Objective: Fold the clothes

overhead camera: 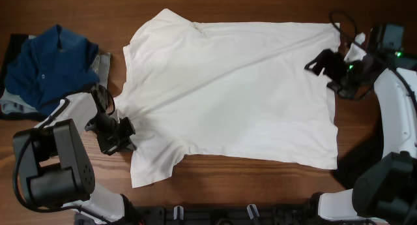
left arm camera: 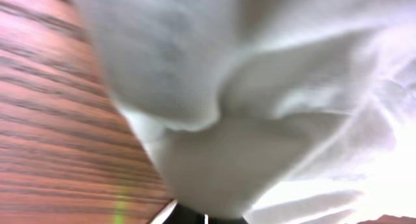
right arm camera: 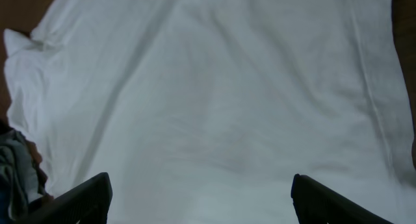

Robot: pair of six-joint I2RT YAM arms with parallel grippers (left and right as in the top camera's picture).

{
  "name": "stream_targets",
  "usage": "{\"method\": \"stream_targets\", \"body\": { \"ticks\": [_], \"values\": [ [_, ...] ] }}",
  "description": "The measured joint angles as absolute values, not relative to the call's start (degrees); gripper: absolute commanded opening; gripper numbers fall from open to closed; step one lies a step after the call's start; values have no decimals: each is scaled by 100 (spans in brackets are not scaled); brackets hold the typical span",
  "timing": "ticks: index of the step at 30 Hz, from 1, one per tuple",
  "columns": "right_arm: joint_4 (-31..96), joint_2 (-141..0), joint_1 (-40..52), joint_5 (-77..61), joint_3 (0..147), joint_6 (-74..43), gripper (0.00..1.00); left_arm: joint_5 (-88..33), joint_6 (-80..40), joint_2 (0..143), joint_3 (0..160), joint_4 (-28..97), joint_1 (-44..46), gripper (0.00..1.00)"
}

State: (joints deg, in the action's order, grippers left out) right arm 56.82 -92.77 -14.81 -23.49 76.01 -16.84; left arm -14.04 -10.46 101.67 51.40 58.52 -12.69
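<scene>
On the table [overhead camera: 260,186] the white shirt [overhead camera: 228,94] lies spread flat and unfolded, sleeves toward the left and hem toward the right. Left gripper [overhead camera: 122,134] is clenched on the shirt's left edge beside the lower sleeve, and creases run out from the pinch. Right gripper [overhead camera: 320,63] hovers at the hem with jaws wide, holding nothing. A blue garment [overhead camera: 52,68] sits crumpled at far left. No fold shows yet, so nearly all the work seems left

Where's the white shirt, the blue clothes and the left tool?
white shirt [overhead camera: 241,88]: overhead view, middle of its body.
blue clothes [overhead camera: 52,68]: overhead view, top of the pile.
left tool [overhead camera: 128,130]: overhead view, between its fingertips at the shirt's edge.
</scene>
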Motion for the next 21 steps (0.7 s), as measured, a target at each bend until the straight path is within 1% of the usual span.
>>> {"method": "stream_targets", "body": {
  "ticks": [4,10,11,13,16,21],
  "values": [
    [5596,-9277,-1647,-2300,7126,-1787,89,-1726,-923,9946,5186,6045,-1269,4],
    [5778,-9277,-2095,-2261,6766,-1874,89,-2102,-882,8906,5531,6217,-1269,4],
    [5839,-9277,-2180,-2233,6705,-1909,88,-2123,-882,8748,5559,6224,-1269,4],
    [5977,-9277,-2329,-2121,6604,-2012,83,-2171,-882,8370,5590,6257,-1269,4],
    [6108,-9277,-2545,-1916,6392,-2134,80,-2215,-882,8007,5590,6298,-1269,4],
    [6104,-9277,-2751,-1702,5988,-2228,78,-2241,-882,7806,5590,6337,-1269,4]
  ]
}}
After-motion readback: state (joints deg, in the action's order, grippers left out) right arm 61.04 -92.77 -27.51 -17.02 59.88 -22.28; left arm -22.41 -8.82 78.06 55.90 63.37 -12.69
